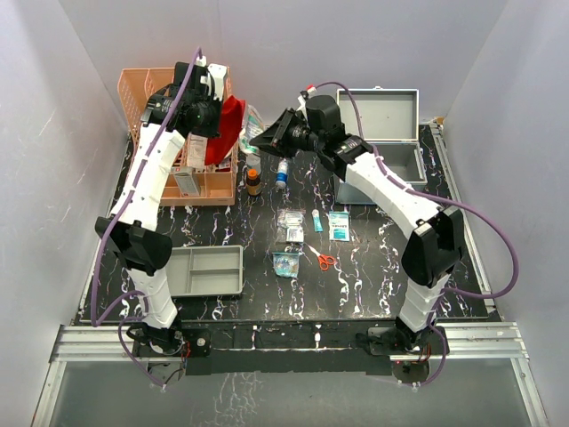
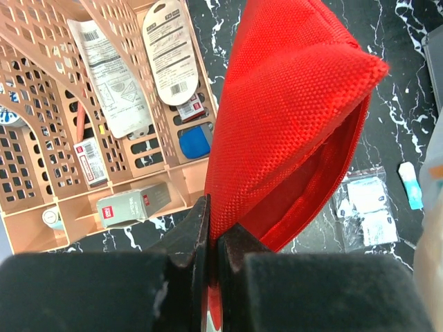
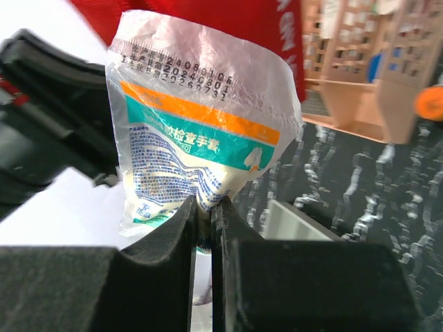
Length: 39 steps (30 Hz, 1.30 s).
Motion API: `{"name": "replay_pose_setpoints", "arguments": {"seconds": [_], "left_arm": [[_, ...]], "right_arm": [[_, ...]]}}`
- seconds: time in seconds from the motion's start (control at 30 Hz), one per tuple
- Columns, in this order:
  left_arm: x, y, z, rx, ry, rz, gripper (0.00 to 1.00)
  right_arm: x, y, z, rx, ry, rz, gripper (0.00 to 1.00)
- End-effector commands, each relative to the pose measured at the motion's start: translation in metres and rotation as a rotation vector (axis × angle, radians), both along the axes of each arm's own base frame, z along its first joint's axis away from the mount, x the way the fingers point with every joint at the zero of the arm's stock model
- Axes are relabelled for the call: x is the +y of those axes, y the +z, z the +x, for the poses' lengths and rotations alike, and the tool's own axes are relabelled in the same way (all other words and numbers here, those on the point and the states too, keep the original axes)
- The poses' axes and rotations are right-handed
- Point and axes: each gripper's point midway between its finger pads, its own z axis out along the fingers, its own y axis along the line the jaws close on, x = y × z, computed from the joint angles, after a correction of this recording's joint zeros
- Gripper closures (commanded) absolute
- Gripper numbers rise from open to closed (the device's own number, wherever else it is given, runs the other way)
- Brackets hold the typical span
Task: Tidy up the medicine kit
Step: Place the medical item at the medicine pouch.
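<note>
Two tools, both clamped tight. The left tool (image 2: 213, 225) pinches the lower edge of a red pouch (image 2: 291, 124) — the fabric rises ahead of its fingers, mouth open to the right, held above the surface (image 2: 394, 138). A peach basket (image 2: 41, 173) lies below, to that tool's left. The right tool (image 3: 204, 207) nips the bottom of a printed plastic packet (image 3: 201, 131) — its top stands before the red fabric; whether they touch I cannot tell.
</note>
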Motion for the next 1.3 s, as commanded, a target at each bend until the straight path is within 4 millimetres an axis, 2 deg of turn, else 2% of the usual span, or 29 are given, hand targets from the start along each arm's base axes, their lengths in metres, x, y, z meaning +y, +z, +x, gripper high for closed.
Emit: {"name": "replay_pose_setpoints", "arguments": {"seconds": [0.0, 0.3, 0.5, 0.7, 0.9, 1.27], "left_arm": [[-0.006, 0.005, 0.008, -0.035, -0.003, -0.025, 1.00], [-0.009, 0.006, 0.017, -0.073, 0.014, 0.010, 1.00], [-0.010, 0.005, 0.015, -0.063, 0.015, 0.005, 1.00], [-0.010, 0.011, 0.016, -0.081, 0.020, 0.003, 1.00], [-0.012, 0.015, 0.011, -0.073, 0.011, -0.018, 1.00], [-0.020, 0.022, 0.001, -0.056, -0.027, -0.056, 1.00]], "right_arm": [[0.010, 0.078, -0.015, -0.120, 0.059, 0.271, 1.00], [0.019, 0.096, -0.014, -0.088, 0.098, 0.505, 1.00], [0.037, 0.107, -0.012, -0.089, 0.153, 0.597, 1.00], [0.040, 0.087, -0.016, -0.017, 0.153, 0.629, 1.00], [0.043, 0.070, -0.010, 0.025, 0.146, 0.655, 1.00], [0.047, 0.051, 0.001, 0.082, 0.132, 0.660, 1.00]]}}
